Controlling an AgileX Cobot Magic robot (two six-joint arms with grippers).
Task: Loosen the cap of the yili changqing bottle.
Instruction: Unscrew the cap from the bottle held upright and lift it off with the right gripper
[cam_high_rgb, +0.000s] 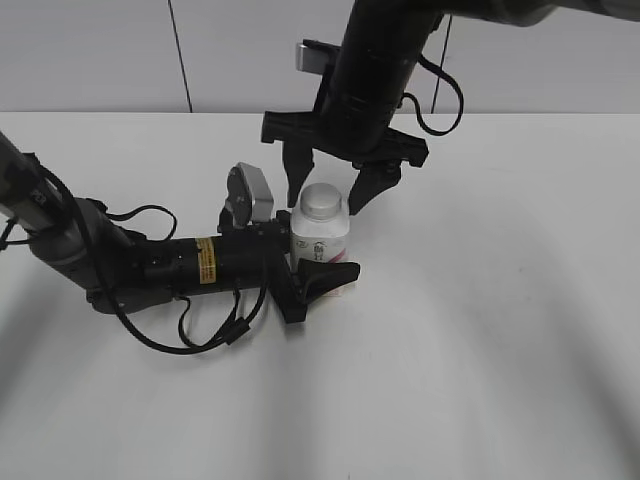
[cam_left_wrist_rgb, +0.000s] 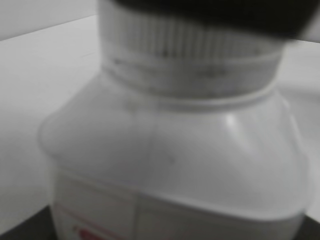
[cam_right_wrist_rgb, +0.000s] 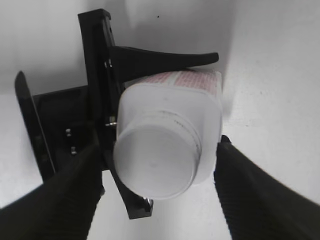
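Note:
The yili changqing bottle (cam_high_rgb: 320, 238) stands upright on the white table, white with pink print low on its side. Its white cap (cam_high_rgb: 322, 203) sits on the neck. My left gripper (cam_high_rgb: 335, 252) lies low on the table, shut on the bottle's body, with one finger (cam_right_wrist_rgb: 165, 60) pressed along each side. My right gripper (cam_high_rgb: 327, 203) hangs over the bottle from above. It is open, and its ribbed fingers (cam_right_wrist_rgb: 260, 200) flank the cap (cam_right_wrist_rgb: 157, 160) with a gap on both sides. In the left wrist view the bottle's shoulder (cam_left_wrist_rgb: 175, 150) and ribbed cap (cam_left_wrist_rgb: 190, 40) fill the frame, blurred.
The left arm (cam_high_rgb: 150, 265) and its looping cables (cam_high_rgb: 215, 335) lie across the table to the bottle's left. The right arm (cam_high_rgb: 375, 60) comes down from the upper right. The white table (cam_high_rgb: 480, 350) meets a pale wall behind.

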